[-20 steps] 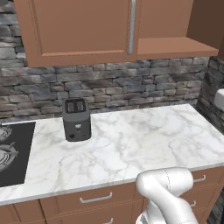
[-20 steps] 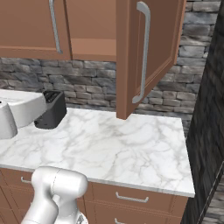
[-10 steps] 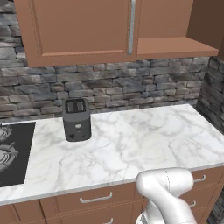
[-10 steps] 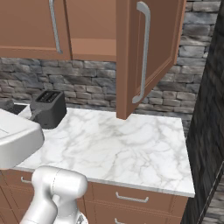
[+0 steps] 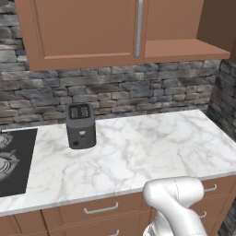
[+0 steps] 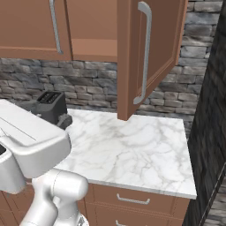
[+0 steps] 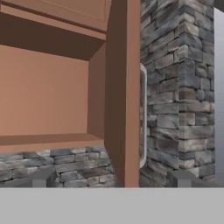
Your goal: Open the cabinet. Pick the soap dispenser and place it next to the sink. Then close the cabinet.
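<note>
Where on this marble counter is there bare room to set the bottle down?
The white marble counter is bare from the dark grey toaster rightward to the stone side wall, under the open reddish-brown cabinet door. The left end is crowded by toaster and black cooktop.

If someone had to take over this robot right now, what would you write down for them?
Gripper: open, holding nothing, facing the cabinet.
Cabinet: right door swung open, left door shut. The shelf part in the hand view looks bare.
Soap dispenser and sink: can't locate them from here. A toaster stands on the counter.
Done: cabinet opened.
Left: find and pick the dispenser, set it beside the sink, close the door.
</note>
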Controlling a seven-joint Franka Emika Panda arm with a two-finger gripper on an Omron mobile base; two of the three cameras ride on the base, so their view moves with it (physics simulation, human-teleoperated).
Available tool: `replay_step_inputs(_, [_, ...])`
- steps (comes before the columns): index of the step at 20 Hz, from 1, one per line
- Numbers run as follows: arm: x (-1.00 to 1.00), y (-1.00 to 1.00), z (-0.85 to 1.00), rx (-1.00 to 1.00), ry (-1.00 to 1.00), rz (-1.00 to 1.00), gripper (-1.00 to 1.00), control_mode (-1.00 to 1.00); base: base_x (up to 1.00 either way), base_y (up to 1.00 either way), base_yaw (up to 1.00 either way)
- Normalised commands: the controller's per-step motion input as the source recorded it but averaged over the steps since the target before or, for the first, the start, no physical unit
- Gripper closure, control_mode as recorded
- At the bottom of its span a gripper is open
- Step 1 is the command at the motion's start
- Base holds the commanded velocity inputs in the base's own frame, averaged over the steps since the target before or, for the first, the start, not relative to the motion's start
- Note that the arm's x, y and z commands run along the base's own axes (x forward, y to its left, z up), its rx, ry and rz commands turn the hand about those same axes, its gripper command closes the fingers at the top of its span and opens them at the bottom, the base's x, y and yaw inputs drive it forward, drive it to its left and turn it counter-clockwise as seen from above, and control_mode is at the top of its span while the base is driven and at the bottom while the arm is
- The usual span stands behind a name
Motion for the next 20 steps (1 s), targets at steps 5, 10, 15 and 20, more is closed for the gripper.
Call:
replay_step_inputs(5, [0.00, -0.56, -0.01, 0.00, 0.00, 0.00, -1.00, -1.00, 0.00, 0.00, 0.00])
replay_step_inputs(10, [0.14, -0.07, -0.17, 0.01, 0.00, 0.00, -1.00, -1.00, 0.00, 0.00, 0.00])
replay_step_inputs(15, [0.43, -0.04, -0.25, 0.00, 0.00, 0.00, -1.00, -1.00, 0.00, 0.00, 0.00])
replay_step_inputs(20, [0.33, -0.33, 0.00, 0.05, 0.00, 0.00, -1.00, -1.00, 0.00, 0.00, 0.00])
